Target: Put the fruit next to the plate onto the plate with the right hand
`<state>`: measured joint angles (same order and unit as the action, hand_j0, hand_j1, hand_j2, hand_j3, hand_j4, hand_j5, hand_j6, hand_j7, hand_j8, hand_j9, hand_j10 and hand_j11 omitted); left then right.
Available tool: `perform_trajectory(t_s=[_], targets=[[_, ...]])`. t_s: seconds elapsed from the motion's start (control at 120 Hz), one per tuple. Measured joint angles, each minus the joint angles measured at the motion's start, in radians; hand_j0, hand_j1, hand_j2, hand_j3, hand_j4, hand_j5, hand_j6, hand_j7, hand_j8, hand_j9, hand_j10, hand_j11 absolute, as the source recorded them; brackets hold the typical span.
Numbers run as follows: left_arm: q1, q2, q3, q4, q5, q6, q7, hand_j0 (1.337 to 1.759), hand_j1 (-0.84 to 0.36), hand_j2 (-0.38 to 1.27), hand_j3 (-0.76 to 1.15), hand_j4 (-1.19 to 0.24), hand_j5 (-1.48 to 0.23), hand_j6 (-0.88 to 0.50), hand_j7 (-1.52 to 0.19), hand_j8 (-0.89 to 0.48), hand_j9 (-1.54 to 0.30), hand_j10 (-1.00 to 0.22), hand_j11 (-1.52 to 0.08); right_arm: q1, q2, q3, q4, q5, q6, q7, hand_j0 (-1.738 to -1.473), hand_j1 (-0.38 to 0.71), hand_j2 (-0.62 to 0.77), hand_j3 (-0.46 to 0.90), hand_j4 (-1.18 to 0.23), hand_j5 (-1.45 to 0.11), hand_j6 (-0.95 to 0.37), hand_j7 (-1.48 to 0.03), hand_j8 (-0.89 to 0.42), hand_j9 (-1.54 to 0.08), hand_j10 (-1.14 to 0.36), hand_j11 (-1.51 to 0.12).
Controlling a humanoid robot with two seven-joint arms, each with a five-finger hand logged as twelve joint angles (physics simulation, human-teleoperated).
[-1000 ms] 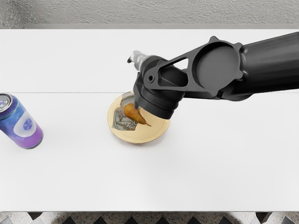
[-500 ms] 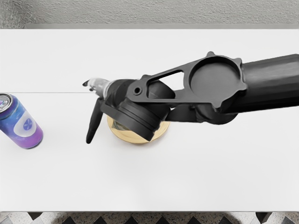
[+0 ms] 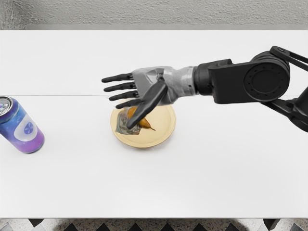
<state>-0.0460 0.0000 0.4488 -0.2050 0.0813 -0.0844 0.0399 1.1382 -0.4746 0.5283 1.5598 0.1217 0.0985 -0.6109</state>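
The small orange-yellow pear-shaped fruit point(image 3: 144, 123) is lying on the round tan plate point(image 3: 161, 129), in the plate's left half, with its thin stem pointing down and to the right. Part of the fruit is being hidden by a dark thumb point(image 3: 147, 106) that is crossing in front of it, so I am only seeing its two ends on either side of that thumb. Whether the thumb is touching the fruit or just hanging over it, I cannot tell from where I am standing. A grey-green patch is showing on the plate just left of the fruit; what it is I cannot make out.

The right robot hand point(image 3: 147, 85) is hovering over the far left edge of the plate, wide and holding nothing. Its four dark fingers point(image 3: 115, 78) are stretching out towards the left, fanned apart from one another, while the thumb is slanting down across the plate. The palm and wrist are silver-grey, and behind them the thick black arm point(image 3: 250, 81) is reaching in from the right edge, with a big round joint showing along it.

The plate is sitting near the middle of the broad white table point(image 3: 202, 178). Well apart from it, at the far left edge, a blue and purple drinks can point(image 3: 20, 127) is resting on the table, tilted so that its metal top is facing up and to the left.
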Motion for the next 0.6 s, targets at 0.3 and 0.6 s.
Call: perform_trajectory(t_s=[0.3, 0.6], targets=[[0.002, 0.0, 0.001, -0.001, 0.0, 0.0, 0.0, 1.658, 0.35, 0.0, 0.0, 0.0, 0.0, 0.0, 0.0, 0.0, 0.0, 0.0, 0.0, -0.128, -0.284, 0.042, -0.006, 0.17, 0.362, 0.0, -1.658, -0.31, -0.01, 0.0, -0.03, -0.05, -0.03, -0.05, -0.03, -0.05, -0.03, -0.05], [0.002, 0.0, -0.002, -0.002, -0.001, 0.0, 0.0, 1.658, 0.35, 0.0, 0.0, 0.0, 0.0, 0.0, 0.0, 0.0, 0.0, 0.0, 0.0, -0.209, -0.598, 0.04, -0.045, 0.309, 0.504, 0.0, -1.658, -0.31, -0.01, 0.0, -0.03, -0.04, -0.03, -0.04, -0.03, -0.04, -0.03, -0.04]])
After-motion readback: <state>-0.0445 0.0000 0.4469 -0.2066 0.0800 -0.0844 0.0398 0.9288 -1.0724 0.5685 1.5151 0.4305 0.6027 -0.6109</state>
